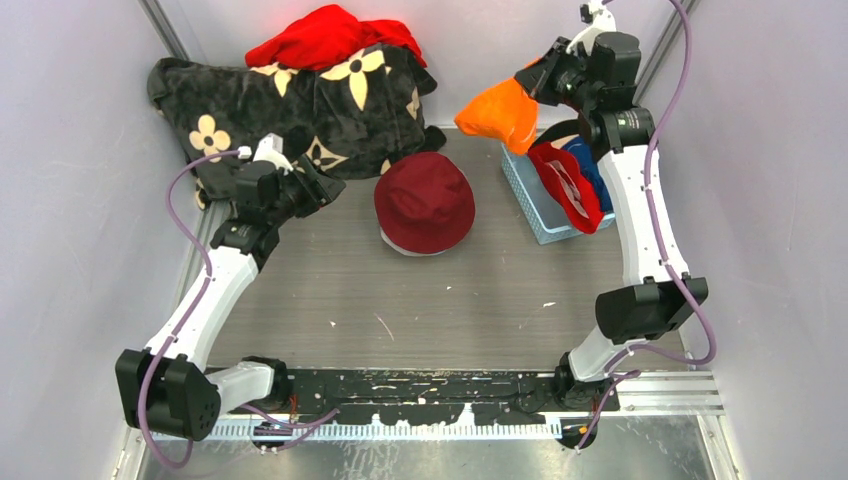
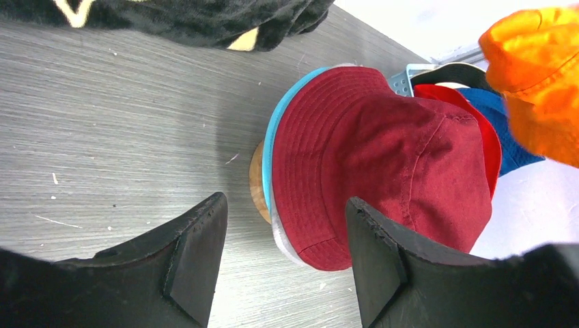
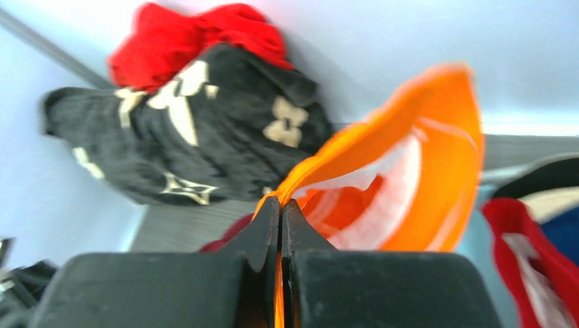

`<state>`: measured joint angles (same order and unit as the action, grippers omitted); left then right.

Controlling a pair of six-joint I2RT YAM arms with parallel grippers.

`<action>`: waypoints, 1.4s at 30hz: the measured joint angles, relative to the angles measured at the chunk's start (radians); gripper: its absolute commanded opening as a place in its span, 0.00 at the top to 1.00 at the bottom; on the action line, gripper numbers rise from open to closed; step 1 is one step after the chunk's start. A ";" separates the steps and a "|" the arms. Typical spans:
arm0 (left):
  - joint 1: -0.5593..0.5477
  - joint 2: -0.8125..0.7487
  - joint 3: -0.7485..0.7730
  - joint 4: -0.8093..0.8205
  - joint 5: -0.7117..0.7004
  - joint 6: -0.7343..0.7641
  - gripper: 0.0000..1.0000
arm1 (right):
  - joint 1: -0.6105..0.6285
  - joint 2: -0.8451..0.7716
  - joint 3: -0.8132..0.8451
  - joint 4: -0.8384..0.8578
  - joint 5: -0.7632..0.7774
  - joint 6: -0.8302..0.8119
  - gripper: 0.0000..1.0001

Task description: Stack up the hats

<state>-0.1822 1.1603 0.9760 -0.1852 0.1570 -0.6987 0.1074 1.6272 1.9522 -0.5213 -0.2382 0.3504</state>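
**Orange hat aloft, stack waiting**

The left gripper [image 2: 281,254] hangs wide and empty beside the maroon hat [image 1: 424,200], uppermost of the stacked hats at mid-table. Toward the far right corner, the right gripper [image 3: 280,205] pinches the brim of the orange hat [image 1: 498,112] above the basket [image 1: 530,215]. The next move, I judge, is to carry it left, centre it over the maroon crown, lower and release.

orange hat [image 3: 416,171] blurred in right wrist view, teal hat [image 2: 270,156] mostly hidden under maroon hat [image 2: 382,164]

Left pincer [image 2: 283,222] gapes low, while raised right pincer [image 3: 280,213] is clamped tight.
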 measured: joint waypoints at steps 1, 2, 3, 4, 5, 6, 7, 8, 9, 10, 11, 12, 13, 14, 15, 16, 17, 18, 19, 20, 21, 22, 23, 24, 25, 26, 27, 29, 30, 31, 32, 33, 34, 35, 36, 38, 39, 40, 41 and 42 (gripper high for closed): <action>0.000 -0.002 0.000 0.000 0.000 0.000 0.36 | 0.001 0.003 -0.001 0.034 -0.044 0.026 0.99; 0.000 -0.004 0.000 0.000 0.000 0.000 0.36 | 0.002 0.006 -0.001 0.067 -0.090 0.055 0.99; 0.000 -0.007 0.000 0.000 0.000 0.000 0.36 | 0.003 0.008 -0.002 0.094 -0.122 0.076 0.99; 0.000 -0.010 0.000 0.000 -0.001 0.000 0.36 | 0.007 0.011 -0.005 0.133 -0.161 0.103 0.99; 0.000 -0.014 0.000 0.000 -0.001 0.000 0.36 | 0.010 0.014 -0.010 0.174 -0.198 0.132 0.99; 0.000 -0.017 0.000 0.000 -0.003 0.000 0.36 | 0.013 0.016 -0.016 0.207 -0.223 0.154 0.99; 0.000 -0.020 0.000 0.000 -0.004 0.000 0.36 | 0.020 0.017 -0.026 0.250 -0.254 0.180 0.99; 0.000 -0.024 0.000 0.000 -0.006 0.000 0.36 | 0.029 0.019 -0.036 0.292 -0.279 0.205 0.99; 0.000 -0.027 0.000 0.000 -0.007 0.000 0.36 | 0.038 0.022 -0.042 0.323 -0.298 0.222 0.99; 0.000 -0.030 0.000 0.000 -0.008 0.000 0.36 | 0.050 0.027 -0.048 0.360 -0.316 0.243 0.99; 0.000 -0.032 0.000 0.000 -0.008 0.000 0.36 | 0.065 0.035 -0.051 0.398 -0.332 0.262 0.99; 0.000 -0.035 0.000 0.000 -0.008 0.000 0.36 | 0.081 0.045 -0.051 0.435 -0.346 0.282 0.99; 0.000 -0.039 0.000 -0.001 -0.008 0.000 0.36 | 0.093 0.053 -0.051 0.465 -0.356 0.295 0.99; 0.000 -0.042 0.000 -0.003 -0.009 0.000 0.36 | 0.111 0.067 -0.051 0.505 -0.370 0.312 0.99; 0.000 -0.047 0.000 -0.006 -0.011 0.000 0.36 | 0.123 0.077 -0.050 0.531 -0.374 0.322 0.99; 0.000 -0.053 0.000 -0.009 -0.013 0.000 0.36 | 0.138 0.091 -0.049 0.565 -0.380 0.336 0.99; 0.000 -0.058 0.000 -0.010 -0.016 0.000 0.36 | 0.153 0.106 -0.047 0.596 -0.385 0.347 0.99; 0.000 -0.066 0.000 -0.013 -0.018 0.001 0.36 | 0.166 0.122 -0.045 0.625 -0.388 0.359 0.99; 0.000 -0.072 0.000 -0.014 -0.019 0.001 0.36 | 0.180 0.140 -0.041 0.655 -0.390 0.367 0.99; 0.000 -0.077 0.000 -0.015 -0.019 0.001 0.36 | 0.192 0.159 -0.037 0.689 -0.392 0.377 0.99; 0.000 -0.084 0.000 -0.016 -0.023 0.001 0.36 | 0.204 0.179 -0.030 0.722 -0.393 0.388 0.99; 0.000 -0.089 0.000 -0.017 -0.024 0.001 0.36 | 0.212 0.197 -0.024 0.749 -0.393 0.398 0.99; 0.000 -0.093 0.001 -0.019 -0.025 0.001 0.36 | 0.225 0.228 -0.003 0.785 -0.396 0.416 0.99; 0.000 -0.099 0.002 -0.024 -0.026 0.001 0.36 | 0.233 0.251 0.014 0.809 -0.397 0.426 0.99; 0.000 -0.103 0.002 -0.027 -0.027 0.002 0.35 | 0.243 0.282 0.040 0.834 -0.402 0.442 0.99; 0.000 -0.109 0.003 -0.034 -0.030 0.003 0.35 | 0.253 0.314 0.071 0.860 -0.405 0.458 0.99; 0.000 -0.115 0.004 -0.038 -0.033 0.005 0.35 | 0.260 0.340 0.097 0.879 -0.408 0.471 0.99; 0.000 -0.128 0.009 -0.053 -0.042 0.011 0.34 | 0.277 0.398 0.158 0.916 -0.415 0.499 0.99; 0.000 -0.138 0.016 -0.066 -0.052 0.021 0.33 | 0.288 0.430 0.190 0.931 -0.420 0.518 0.99; 0.000 -0.145 0.020 -0.072 -0.058 0.027 0.33 | 0.295 0.447 0.208 0.943 -0.422 0.526 0.99; 0.001 -0.153 0.024 -0.077 -0.064 0.030 0.33 | 0.306 0.468 0.229 0.958 -0.426 0.540 0.99; 0.001 -0.163 0.028 -0.084 -0.071 0.034 0.33 | 0.317 0.483 0.238 0.969 -0.430 0.547 0.99; 0.002 -0.175 0.034 -0.093 -0.080 0.039 0.33 | 0.326 0.492 0.243 0.977 -0.434 0.554 0.99; 0.002 -0.186 0.039 -0.100 -0.089 0.046 0.33 | 0.338 0.502 0.248 0.986 -0.438 0.563 0.99; 0.003 -0.198 0.043 -0.106 -0.097 0.051 0.33 | 0.348 0.510 0.249 0.994 -0.442 0.569 0.99; 0.004 -0.217 0.053 -0.118 -0.109 0.056 0.32 | 0.367 0.521 0.249 1.010 -0.452 0.578 0.99; 0.006 -0.226 0.056 -0.121 -0.116 0.058 0.32 | 0.376 0.527 0.249 1.021 -0.457 0.587 0.99; 0.006 -0.234 0.058 -0.124 -0.121 0.060 0.32 | 0.384 0.531 0.248 1.031 -0.463 0.596 0.99; 0.006 -0.239 0.058 -0.126 -0.126 0.061 0.32 | 0.391 0.534 0.247 1.042 -0.467 0.602 0.99; 0.006 -0.243 0.058 -0.129 -0.131 0.063 0.32 | 0.397 0.534 0.240 1.051 -0.472 0.609 0.99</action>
<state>-0.1761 0.9173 1.0340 -0.3141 0.0261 -0.6353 0.5041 2.1609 2.1921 0.5301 -0.7097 0.9596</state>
